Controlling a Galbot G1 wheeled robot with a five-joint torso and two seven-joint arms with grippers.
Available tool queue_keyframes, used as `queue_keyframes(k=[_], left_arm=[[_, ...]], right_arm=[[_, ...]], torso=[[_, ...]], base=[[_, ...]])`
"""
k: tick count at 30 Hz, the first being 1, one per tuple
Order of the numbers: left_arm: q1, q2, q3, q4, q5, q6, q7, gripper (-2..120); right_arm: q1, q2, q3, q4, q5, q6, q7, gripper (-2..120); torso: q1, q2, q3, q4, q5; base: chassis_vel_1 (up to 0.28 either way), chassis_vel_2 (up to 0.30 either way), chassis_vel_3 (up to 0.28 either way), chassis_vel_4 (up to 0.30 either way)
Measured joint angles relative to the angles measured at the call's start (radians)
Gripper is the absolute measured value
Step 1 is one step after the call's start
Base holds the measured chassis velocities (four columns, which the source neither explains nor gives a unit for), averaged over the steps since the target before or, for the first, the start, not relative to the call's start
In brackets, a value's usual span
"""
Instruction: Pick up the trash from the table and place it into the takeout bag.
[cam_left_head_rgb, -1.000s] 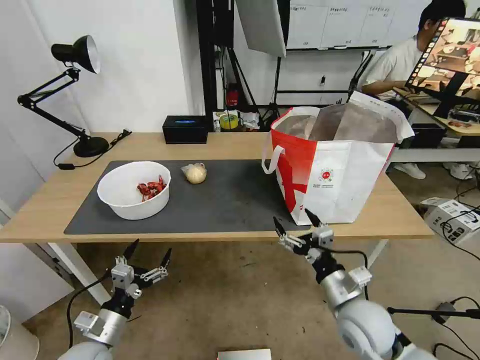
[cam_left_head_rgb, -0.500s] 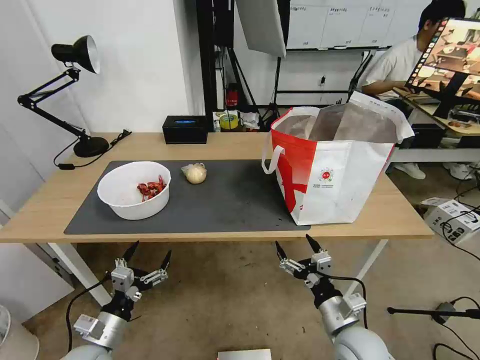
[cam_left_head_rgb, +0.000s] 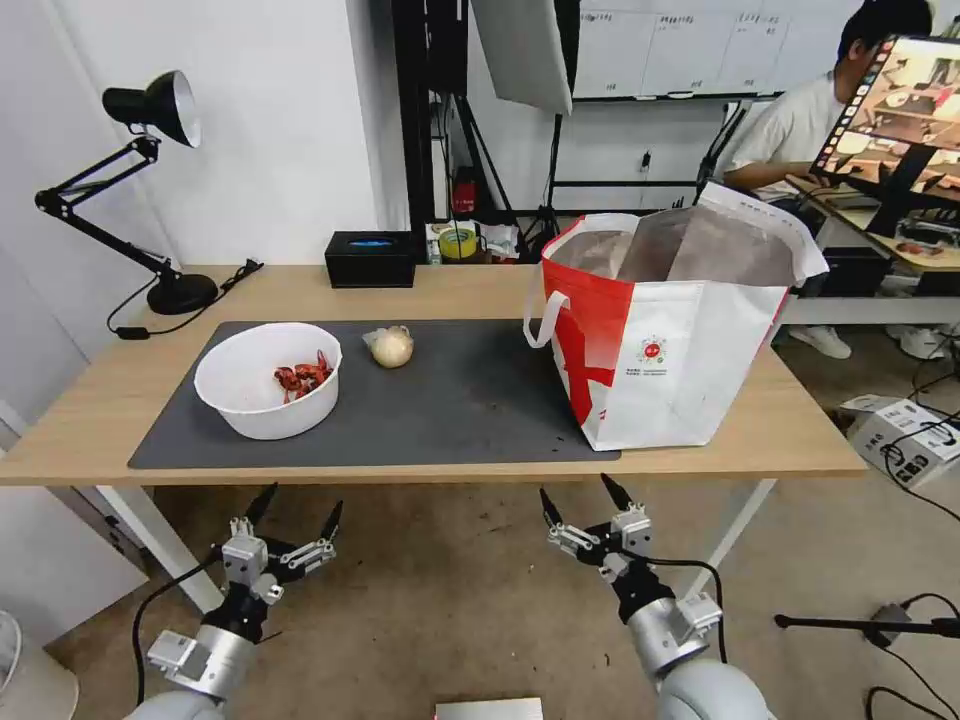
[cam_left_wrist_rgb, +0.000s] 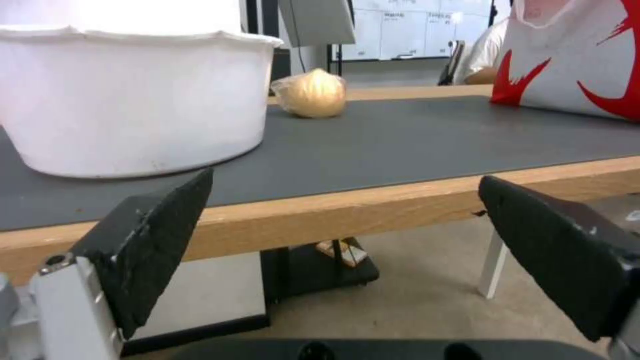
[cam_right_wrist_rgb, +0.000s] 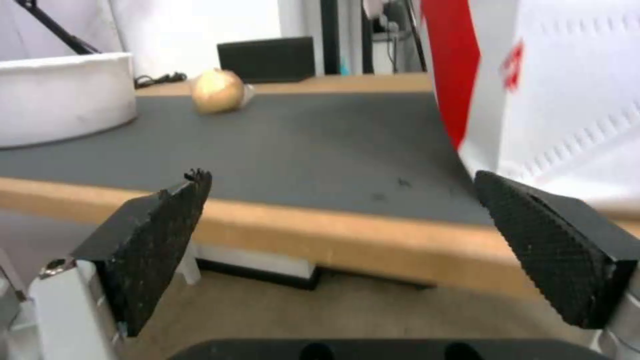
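Bowl: white round bowl (cam_left_head_rgb: 268, 381) with red shells, on the mat (cam_left_head_rgb: 450, 400) toward the worktop (cam_left_head_rgb: 90, 410) left end.
Bun: plastic-wrapped bun (cam_left_head_rgb: 391, 346) near the mat's far edge.
Bag: takeout bag (cam_left_head_rgb: 668, 330) upright at the right end, mouth open.
Claws: left claw (cam_left_head_rgb: 296, 507) and right claw (cam_left_head_rgb: 576, 493) spread wide, below the near edge.

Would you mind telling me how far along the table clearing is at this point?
Done: nothing I can confirm; the takeout bag stands open on the table, its contents hidden. In hand: nothing; the left gripper and right gripper hang open and empty below the table's front edge. Left: the white bowl with red shells and the wrapped bun, both on the grey mat.
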Motion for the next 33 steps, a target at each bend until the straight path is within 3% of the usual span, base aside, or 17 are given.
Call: queue_keyframes(k=[6, 14, 17, 25, 33], left_arm=[[-0.005, 0.000, 0.002, 0.001, 0.000, 0.000, 0.000, 100], [-0.008, -0.002, 0.002, 0.003, 0.000, 0.000, 0.000, 100], [-0.006, -0.001, 0.001, 0.001, 0.001, 0.000, 0.000, 100], [0.000, 0.007, -0.007, 0.000, 0.003, 0.000, -0.002, 100], [0.011, 0.008, -0.014, 0.003, 0.008, -0.007, -0.002, 100]], right_arm=[[0.086, -0.044, -0.049, 0.003, 0.033, -0.017, 0.001, 100], [0.326, -0.064, -0.235, -0.053, 0.098, -0.082, 0.015, 100], [0.503, -0.035, -0.342, -0.105, 0.143, -0.133, 0.051, 100], [0.775, 0.050, -0.489, -0.237, 0.245, -0.245, 0.107, 100], [0.957, 0.144, -0.589, -0.404, 0.257, -0.269, 0.124, 100]], torso=[[0.000, 0.000, 0.000, 0.0000, 0.0000], [0.000, 0.000, 0.000, -0.0001, 0.0001], [0.000, 0.000, 0.000, 0.0002, -0.0002], [0.000, 0.000, 0.000, 0.0000, -0.0002], [0.000, 0.000, 0.000, 0.0001, -0.0001]], base=[[0.000, 0.000, 0.000, 0.000], [0.000, 0.000, 0.000, 0.000], [0.000, 0.000, 0.000, 0.000], [0.000, 0.000, 0.000, 0.000], [0.000, 0.000, 0.000, 0.000]])
